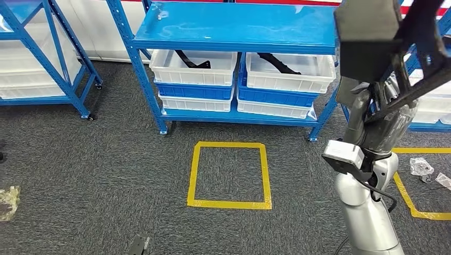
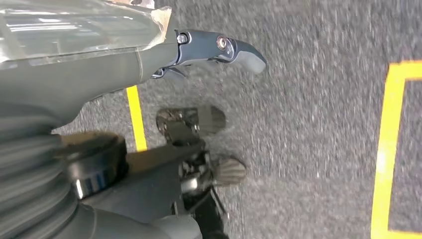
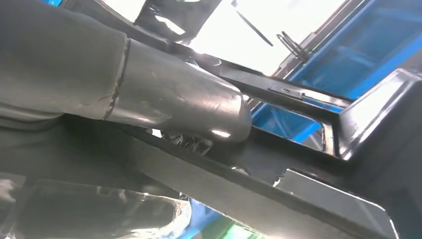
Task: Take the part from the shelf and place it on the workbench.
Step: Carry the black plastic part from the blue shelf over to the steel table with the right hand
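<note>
The part point(image 1: 372, 42) is a big black frame-like piece, raised at the upper right in front of the blue shelf point(image 1: 234, 29). My right hand point(image 1: 391, 114), under a clear plastic cover, grips it from below. In the right wrist view the grey thumb point(image 3: 179, 99) presses on the part's black bars point(image 3: 308, 199). Two white bins point(image 1: 194, 66) point(image 1: 290, 71) on the lower shelf each hold another black part. My left hand point(image 2: 189, 134) hangs over the grey carpet with its fingers point(image 2: 229, 169) apart and nothing in them.
A yellow tape square point(image 1: 228, 203) marks the carpet in front of the shelf, and another yellow outline point(image 1: 409, 199) lies to the right. A second blue rack point(image 1: 53, 53) stands at the left. Plastic wrappers point(image 1: 423, 167) lie on the floor.
</note>
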Controlling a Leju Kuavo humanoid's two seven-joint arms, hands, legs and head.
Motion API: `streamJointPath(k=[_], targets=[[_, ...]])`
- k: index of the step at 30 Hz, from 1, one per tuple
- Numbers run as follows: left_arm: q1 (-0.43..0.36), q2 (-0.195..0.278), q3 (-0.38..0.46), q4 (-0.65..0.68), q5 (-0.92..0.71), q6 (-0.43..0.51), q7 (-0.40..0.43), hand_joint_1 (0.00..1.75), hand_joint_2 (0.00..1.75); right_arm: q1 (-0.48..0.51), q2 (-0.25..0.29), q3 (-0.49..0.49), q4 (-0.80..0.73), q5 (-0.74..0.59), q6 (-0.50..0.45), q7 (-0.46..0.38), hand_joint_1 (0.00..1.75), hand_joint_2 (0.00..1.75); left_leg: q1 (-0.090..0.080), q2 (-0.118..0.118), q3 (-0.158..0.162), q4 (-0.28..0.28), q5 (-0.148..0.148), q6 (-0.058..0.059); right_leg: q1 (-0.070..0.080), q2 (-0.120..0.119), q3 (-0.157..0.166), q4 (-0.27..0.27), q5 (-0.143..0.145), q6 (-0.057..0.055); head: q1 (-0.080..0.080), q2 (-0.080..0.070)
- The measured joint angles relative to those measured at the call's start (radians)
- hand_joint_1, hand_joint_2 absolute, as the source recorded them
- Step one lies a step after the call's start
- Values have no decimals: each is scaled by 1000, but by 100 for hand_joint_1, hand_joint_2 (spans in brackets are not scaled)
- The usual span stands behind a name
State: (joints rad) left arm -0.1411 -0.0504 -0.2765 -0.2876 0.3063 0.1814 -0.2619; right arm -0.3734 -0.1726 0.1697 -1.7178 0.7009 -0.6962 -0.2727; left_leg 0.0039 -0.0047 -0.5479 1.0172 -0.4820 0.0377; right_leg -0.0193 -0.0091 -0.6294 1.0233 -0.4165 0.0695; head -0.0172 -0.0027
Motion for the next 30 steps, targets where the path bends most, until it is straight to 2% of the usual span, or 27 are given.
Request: streamJointPath(k=[1, 2, 4, 5, 6, 7, 8, 9, 10, 11, 12, 13, 14, 15, 16, 17, 19, 20, 21, 22, 23, 24, 25, 26, 27, 28, 30], targets=[[0, 0, 0, 0, 0, 0, 0, 0, 175, 1, -3, 2, 0, 0, 0, 1, 175, 0, 1, 3, -10, -6, 11, 10, 0, 1, -13, 22, -23, -2, 3, 0], [0, 1, 0, 0, 0, 1, 1, 0, 175, 2, -6, 3, 1, -1, 0, 2, 175, 0, 2, 5, -24, -8, 25, 18, 0, 2, -29, 65, -63, -7, 7, 0], [0, 0, 0, 0, 0, 1, 1, 0, 175, 3, -10, 4, 1, -3, 0, 3, 175, 0, -1, 7, -55, -8, 51, 25, 0, 5, -60, 191, -143, -13, 12, 0], [0, 0, 0, 0, 0, 1, 1, 0, 175, 3, -11, 4, 2, -4, 0, 4, 175, 0, -2, 9, -72, -7, 64, 26, 0, 5, -68, 249, -165, -9, 12, 0], [0, 0, 0, 0, 0, 1, 2, 0, 175, 4, -12, 5, 3, -5, 0, 4, 175, 0, -3, 10, -89, -7, 78, 25, -1, 6, -62, 278, -164, 0, 12, 0], [0, 0, 0, 0, 0, 1, 2, 0, 175, 4, -13, 5, 4, -6, 0, 6, 175, 0, -2, 11, -106, -7, 91, 23, -2, 6, -41, 276, -147, 12, 13, 0], [0, 0, 0, 0, 0, 2, 4, 0, 175, 3, -14, 6, 4, -7, 0, 8, 175, 0, -1, 12, -123, -7, 106, 20, -3, 6, -1, 235, -122, 24, 13, 0], [0, 0, 0, 0, 0, 3, 5, 0, 175, 2, -15, 7, 5, -8, 0, 11, 175, 0, -1, 13, -138, -6, 120, 16, -5, 6, 53, 165, -108, 29, 14, 0], [0, 0, -1, -1, 0, 4, 7, 0, 175, 1, -16, 8, 5, -8, 0, 14, 175, 0, -2, 12, -149, -5, 133, 11, -2, 6, 112, 81, -112, 26, 14, 0], [0, 0, -1, -1, 0, 4, 8, 0, 175, 0, -16, 10, 5, -9, 0, 17, 175, 0, -3, 12, -156, -8, 147, 4, 1, 7, 155, 14, -122, 17, 12, 0], [-1, 0, -1, -2, -1, 5, 9, 0, 175, -2, -18, 11, 5, -10, 0, 19, 175, 0, -3, 11, -159, -10, 160, -2, 5, 10, 179, -29, -135, 6, 11, 0], [-1, 0, -1, -2, -1, 5, 9, 0, 175, -3, -19, 12, 5, -10, 0, 20, 175, 0, -4, 11, -159, -15, 173, -8, 11, 12, 183, -46, -138, -5, 10, 0], [0, 0, -2, -2, -1, 5, 10, 0, 175, -3, -20, 13, 6, -11, 0, 21, 175, 0, -2, 10, -160, -21, 182, -14, 8, 13, 171, -41, -129, -15, 9, 0], [0, 0, -2, -2, -2, 5, 10, 0, 175, -4, -20, 14, 6, -11, 0, 21, 175, 0, 0, 9, -166, -17, 174, -19, 4, 12, 161, -41, -118, -25, 9, 0], [1, 0, -2, -2, -2, 5, 11, 0, 175, -5, -20, 15, 7, -11, 0, 21, 175, 0, 1, 7, -176, 1, 142, -24, 1, 11, 149, -41, -105, -37, 7, 0], [1, 0, -2, -2, -2, 5, 11, 0, 175, -5, -20, 16, 8, -12, 0, 21, 175, 0, 4, 5, -190, 40, 91, -28, -4, 9, 137, -41, -89, -47, 6, 0], [1, 0, -3, -2, -2, 5, 12, 0, 175, -6, -20, 18, 8, -13, 0, 22, 175, 0, 7, 3, -218, 171, -24, -34, -2, 7, 107, -40, -58, -58, 3, 0], [1, 0, -3, -3, -2, 5, 12, 0, 175, -6, -20, 19, 8, -13, 0, 23, 175, 0, 8, 3, -225, 238, -50, -38, -1, 7, 90, -39, -43, -58, 3, 0], [1, 0, -3, -3, -2, 5, 12, 0, 175, -6, -20, 20, 8, -14, 0, 23, 175, 0, 10, 3, -222, 286, -50, -40, 0, 7, 71, -37, -29, -56, 3, 0], [1, 0, -4, -3, -2, 6, 12, 0, 175, -5, -20, 21, 9, -15, 0, 25, 175, 0, 12, 3, -205, 303, -29, -42, 0, 7, 52, -36, -15, -53, 3, 0], [1, 0, -4, -3, -2, 6, 12, 0, 175, -5, -20, 21, 10, -15, 0, 25, 175, 0, 16, 3, -172, 286, -2, -44, 0, 7, 34, -33, -3, -49, 3, 0], [0, 0, -4, -4, -1, 7, 12, 0, 175, -6, -21, 22, 10, -16, 0, 26, 175, 0, 19, 2, -119, 234, 11, -44, 0, 8, 18, -27, 7, -44, 2, 0], [-1, 0, -4, -6, -1, 8, 12, 0, 175, -7, -21, 22, 10, -17, 0, 27, 175, 0, 21, 1, -57, 160, 3, -44, 1, 8, 3, -21, 16, -37, 2, 0], [-3, 0, -4, -8, -1, 9, 12, 0, 175, -9, -23, 23, 11, -17, 0, 28, 175, 0, 20, -1, -5, 88, -17, -41, 2, 7, -7, -16, 24, -30, 4, 0], [-5, 0, -4, -9, -1, 10, 11, 0, 175, -11, -24, 23, 11, -17, 0, 29, 175, 0, 17, -3, 30, 33, -38, -36, 2, 6, -15, -13, 33, -21, 5, 0], [-6, 0, -4, -10, -2, 10, 10, 0, 175, -12, -25, 24, 11, -17, 0, 29, 175, 0, 9, -4, 42, 4, -49, -29, 1, 5, -21, -14, 43, -13, 6, 0], [-5, -1, -5, -10, -3, 11, 10, 0, 175, -8, -27, 25, 11, -15, 0, 31, 175, 0, 2, -2, 26, -5, -33, -8, -4, 3, -32, -17, 55, 2, 7, 0]])
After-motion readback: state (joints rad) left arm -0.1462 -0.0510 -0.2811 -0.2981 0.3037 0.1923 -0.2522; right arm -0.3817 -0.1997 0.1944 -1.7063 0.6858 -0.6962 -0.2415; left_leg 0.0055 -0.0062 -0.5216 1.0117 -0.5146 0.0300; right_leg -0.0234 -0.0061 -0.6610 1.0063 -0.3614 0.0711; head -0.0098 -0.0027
